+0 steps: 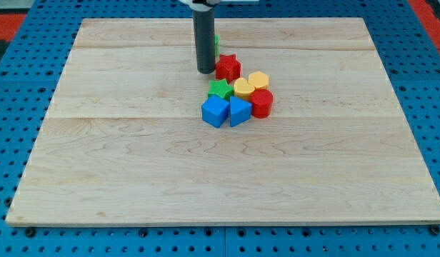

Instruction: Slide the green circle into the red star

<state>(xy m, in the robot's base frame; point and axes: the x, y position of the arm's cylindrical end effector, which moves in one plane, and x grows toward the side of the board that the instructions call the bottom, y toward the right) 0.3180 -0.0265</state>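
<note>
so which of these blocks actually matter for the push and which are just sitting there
Part of the job:
- green circle, mostly hidden behind the rod
- red star
- my tip, just left of the red star

Just lying about:
- green star
- two yellow blocks
- red cylinder
- two blue blocks

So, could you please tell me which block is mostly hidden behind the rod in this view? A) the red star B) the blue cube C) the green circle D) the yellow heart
C: only a green sliver of the green circle peeks out at the rod's right edge, just up from the red star, while my tip rests at the star's left side.
</note>
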